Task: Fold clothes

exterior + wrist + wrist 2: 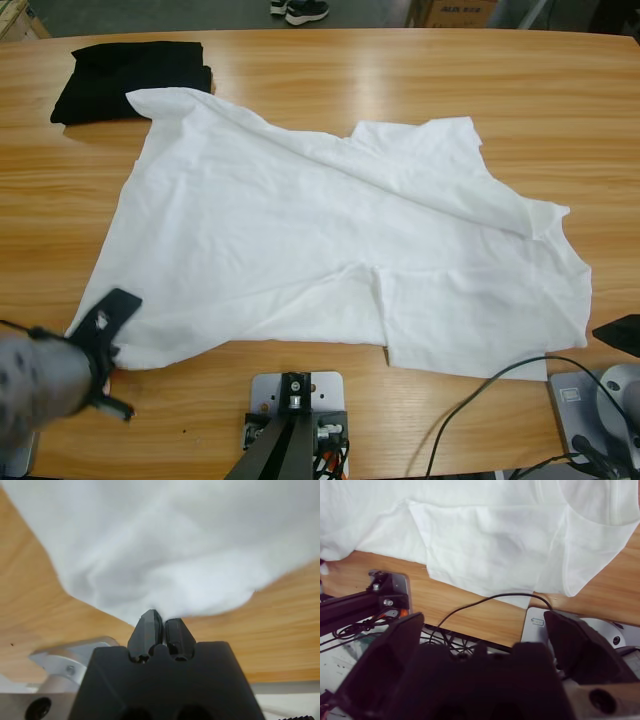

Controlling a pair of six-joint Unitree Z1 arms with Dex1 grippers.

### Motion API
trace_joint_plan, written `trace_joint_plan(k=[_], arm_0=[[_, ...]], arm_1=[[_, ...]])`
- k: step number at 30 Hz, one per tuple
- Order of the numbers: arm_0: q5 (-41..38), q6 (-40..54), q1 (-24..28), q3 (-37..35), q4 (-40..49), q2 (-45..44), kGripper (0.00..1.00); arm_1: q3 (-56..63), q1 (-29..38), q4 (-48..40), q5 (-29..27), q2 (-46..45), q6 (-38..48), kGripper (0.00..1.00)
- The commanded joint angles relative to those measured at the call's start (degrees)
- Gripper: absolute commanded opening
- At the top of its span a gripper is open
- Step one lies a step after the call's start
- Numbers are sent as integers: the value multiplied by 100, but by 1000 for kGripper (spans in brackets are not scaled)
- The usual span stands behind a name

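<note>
Left hand [160,622], jaws pressed together, tips at the near edge of the white T-shirt [165,545]; whether any cloth is caught between them cannot be told, since the two tips meet just where the fabric ends. In the high view this hand [112,330] enters at the counter's near left corner, one black jaw lying over the T-shirt's [330,240] lower left corner. Right hand [485,645], jaws spread wide and gripping nothing, held off the near right edge of the counter [470,602]; in the high view only a black jaw tip [622,334] shows at the right border, just beside the garment's right edge and not touching it. The T-shirt lies spread across the middle of the counter [400,80], loosely flattened and wrinkled, with a long diagonal crease running from its far left corner toward the right edge; a short sleeve points toward the far right, and the near edge forms a step where one layer overlaps another. A black folded garment [125,82] rests at the far left corner of the counter, its near right corner covered by the T-shirt's far left tip. A black cable [485,602] loops over the near edge below the T-shirt in the right wrist view. Past the far edge of the counter, a pair of shoes [300,10] and a cardboard box [455,12] are partly visible.
</note>
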Motion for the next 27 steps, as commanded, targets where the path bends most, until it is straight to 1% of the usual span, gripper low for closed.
trace_joint_plan(k=[1,5,10,13,15,22,23,25,26,27], arm_0=[[277,1303,1676,-510,122,-491,0],[370,1858,2398,-1002,122,-334,0],[362,2206,2899,-1212,131,-158,0],[353,2300,3040,-1219,152,10,0],[337,2293,3058,-1227,314,88,0],[-396,2293,3144,-1227,1043,318,0],[-558,2324,3151,-1227,1091,393,58],[-688,2458,3151,-1224,1163,575,818],[-674,2486,3153,-1220,1177,657,962],[-588,2484,3160,-1245,1184,715,995]], arm_1=[[185,66,-179,-54,-11,-33,977],[232,66,-262,-80,5,-33,977],[262,66,-311,-105,61,-33,977],[271,66,-336,-136,88,-33,977],[271,66,-339,-142,88,-33,977],[280,66,-371,-150,114,-33,977],[280,66,-374,-150,114,-33,977],[280,66,-373,-150,98,-33,977],[282,66,-366,-150,88,-33,977],[285,66,-366,-150,68,-35,977]])
